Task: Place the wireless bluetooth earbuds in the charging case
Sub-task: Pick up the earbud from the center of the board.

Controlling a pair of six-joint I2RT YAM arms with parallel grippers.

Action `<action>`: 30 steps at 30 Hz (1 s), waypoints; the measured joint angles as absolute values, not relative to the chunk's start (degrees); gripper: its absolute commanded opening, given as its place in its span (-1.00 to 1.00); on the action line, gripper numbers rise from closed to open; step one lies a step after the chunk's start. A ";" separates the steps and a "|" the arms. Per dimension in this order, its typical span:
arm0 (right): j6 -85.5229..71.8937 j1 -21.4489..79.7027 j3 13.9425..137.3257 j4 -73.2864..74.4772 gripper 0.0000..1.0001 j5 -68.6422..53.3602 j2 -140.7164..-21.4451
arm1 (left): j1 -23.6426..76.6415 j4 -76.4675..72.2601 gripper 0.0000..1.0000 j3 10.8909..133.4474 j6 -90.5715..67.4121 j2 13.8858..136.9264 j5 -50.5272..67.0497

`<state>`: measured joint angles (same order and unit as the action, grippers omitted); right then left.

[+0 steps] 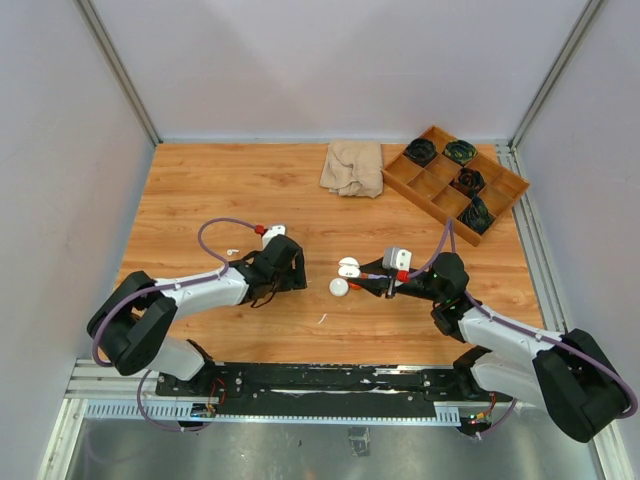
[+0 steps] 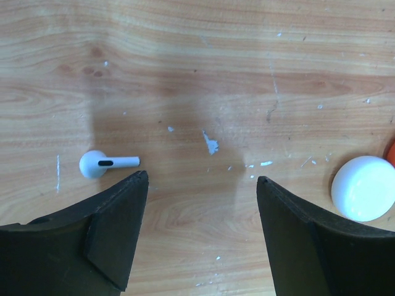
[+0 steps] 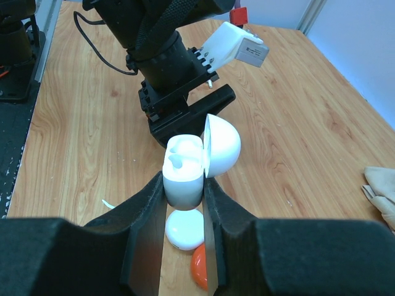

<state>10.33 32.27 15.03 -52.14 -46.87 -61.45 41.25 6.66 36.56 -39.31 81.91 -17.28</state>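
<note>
**A:** Where's the earbud we're after?

**B:** It lies flat on the worktop. In the left wrist view the bulb is to the left and the stem points right, toward the tip of one finger. It sits just beside that finger, outside the gap rather than between the two.

**A:** And the left gripper?

**B:** It's spread wide with nothing in it, low over bare wood. The right gripper is clamped on the body of the charging case, with the lid swung open. The case looks to be clear of the worktop. One pocket looks filled already, though I can't be sure from this angle.

**A:** So the pick comes first.

**B:** I'd say so. Slide the left gripper sideways until the earbud sits midway between the fingers, then come straight down. I'd also turn the wrist so the fingers close across the stem. Closing along its length would likely just push it away. It looks small, smooth and light, so close slowly.

**A:** Is anything in the way?

**B:** A round white puck lies near the other finger, on the far side from the earbud. Moving toward the earbud takes the left gripper away from it. The right gripper should hold the charging case steady with the opening up, ready for the drop.
</note>
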 measured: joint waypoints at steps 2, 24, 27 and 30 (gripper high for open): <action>10.33 32.27 15.03 -52.10 -0.94 -46.87 -61.45 | 41.25 8.10 0.54 36.49 -39.62 81.32 -17.34; 10.33 32.27 15.03 -52.12 -0.94 -46.87 -61.49 | 38.24 13.13 0.56 36.42 -39.81 79.81 -20.75; 10.33 32.27 15.03 -52.12 -0.94 -46.87 -61.63 | 37.56 12.36 0.56 36.51 -39.27 80.42 -20.67; 10.33 32.27 15.03 -52.03 -0.94 -46.87 -61.87 | 36.93 11.62 0.56 36.64 -38.83 80.75 -20.25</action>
